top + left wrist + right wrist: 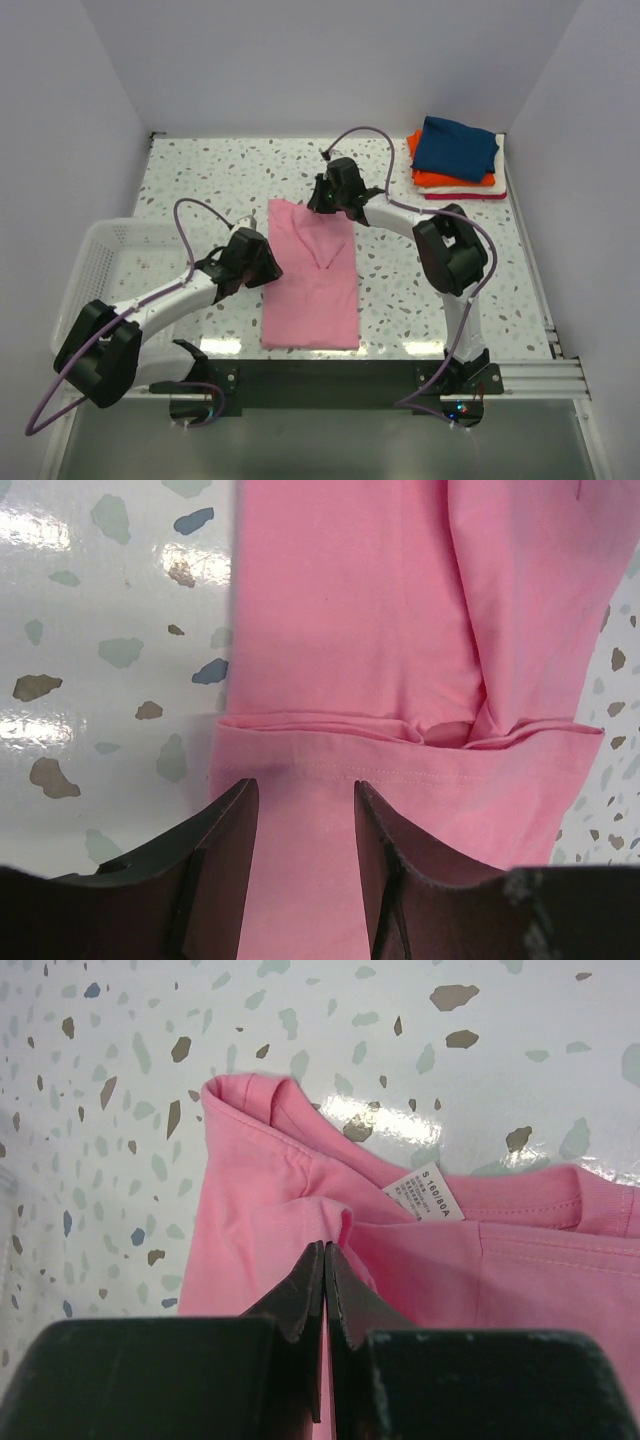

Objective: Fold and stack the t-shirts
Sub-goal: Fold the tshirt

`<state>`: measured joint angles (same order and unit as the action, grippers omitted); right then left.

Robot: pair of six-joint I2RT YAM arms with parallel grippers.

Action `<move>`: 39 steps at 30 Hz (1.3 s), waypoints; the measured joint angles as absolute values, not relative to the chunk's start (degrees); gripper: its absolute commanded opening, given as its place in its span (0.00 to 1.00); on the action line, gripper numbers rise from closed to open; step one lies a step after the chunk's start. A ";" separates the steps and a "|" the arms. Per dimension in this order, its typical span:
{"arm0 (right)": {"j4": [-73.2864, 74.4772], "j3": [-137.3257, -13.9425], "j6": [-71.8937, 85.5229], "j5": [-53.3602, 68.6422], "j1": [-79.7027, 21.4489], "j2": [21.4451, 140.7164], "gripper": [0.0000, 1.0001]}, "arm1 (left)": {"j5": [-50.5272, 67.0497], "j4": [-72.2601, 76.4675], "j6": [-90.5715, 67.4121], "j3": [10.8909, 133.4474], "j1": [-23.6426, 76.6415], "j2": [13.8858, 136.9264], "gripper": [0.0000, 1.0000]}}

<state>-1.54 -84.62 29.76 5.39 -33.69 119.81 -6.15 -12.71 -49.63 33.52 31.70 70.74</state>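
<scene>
A light pink t-shirt [310, 290] lies folded into a long strip in the middle of the table. My right gripper [318, 200] sits at its far collar end. In the right wrist view that gripper [325, 1247] is shut on a raised pinch of the pink cloth [260, 1220], just beside the white size label [424, 1192]. My left gripper [272, 262] rests at the shirt's left edge. Its jaws [305, 790] stand open over a folded sleeve hem [400, 770], gripping nothing. Folded navy [455, 148], orange [432, 180] and white t-shirts are stacked at the far right.
A white wire basket [95, 255] stands at the left edge beside my left arm. The speckled tabletop [200, 180] shows bare around the shirt. Walls close in the table at the back and both sides.
</scene>
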 measured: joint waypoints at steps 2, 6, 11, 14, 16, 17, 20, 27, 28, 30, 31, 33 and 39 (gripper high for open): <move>-1.45 -84.62 29.91 4.99 -33.69 119.81 0.00 | -6.15 -12.69 -49.41 33.12 31.48 70.74 0.48; -1.54 -84.62 30.00 4.03 -33.69 119.90 0.00 | -6.11 -12.67 -48.80 32.91 31.38 70.74 0.48; -1.32 -85.52 30.02 2.81 -33.69 121.67 0.07 | -5.93 -12.56 -48.62 32.91 31.11 70.74 0.48; -0.82 -86.04 29.93 1.80 -33.69 123.17 0.27 | -5.67 -12.32 -48.53 32.91 31.09 70.74 0.49; -0.05 -86.04 30.06 0.82 -33.69 123.52 0.40 | -5.48 -12.08 -48.36 33.04 31.03 70.85 0.49; 0.32 -86.04 29.89 0.38 -33.69 123.52 0.43 | -5.45 -12.03 -48.31 33.30 31.03 71.07 0.49; 0.51 -86.02 29.69 -0.80 -33.65 123.13 0.49 | -5.17 -11.88 -48.14 35.81 30.98 72.93 0.49; 6.11 -85.23 29.65 -4.97 -33.19 115.61 0.49 | -5.78 -9.45 -46.26 49.56 30.81 82.17 0.49; 6.46 -84.38 29.85 -5.34 -33.04 113.43 0.48 | -6.15 -8.93 -45.78 51.79 30.76 84.14 0.49; 7.20 -81.93 30.20 -6.09 -32.95 108.79 0.42 | -6.94 -7.77 -45.01 55.81 30.63 88.01 0.48; 7.11 -80.14 30.55 -6.26 -32.91 106.50 0.40 | -7.27 -6.94 -44.60 57.71 30.50 90.24 0.46; 7.09 -76.64 31.11 -6.17 -32.86 103.02 0.34 | -7.53 -5.41 -43.68 60.75 29.93 94.56 0.45; 6.61 -67.70 32.56 -2.79 -32.88 102.52 0.25 | -6.09 -0.64 -42.15 62.89 27.66 104.33 0.43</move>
<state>6.61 -67.70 32.56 -2.79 -32.88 102.52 -6.09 -0.64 -42.15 62.89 27.66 104.33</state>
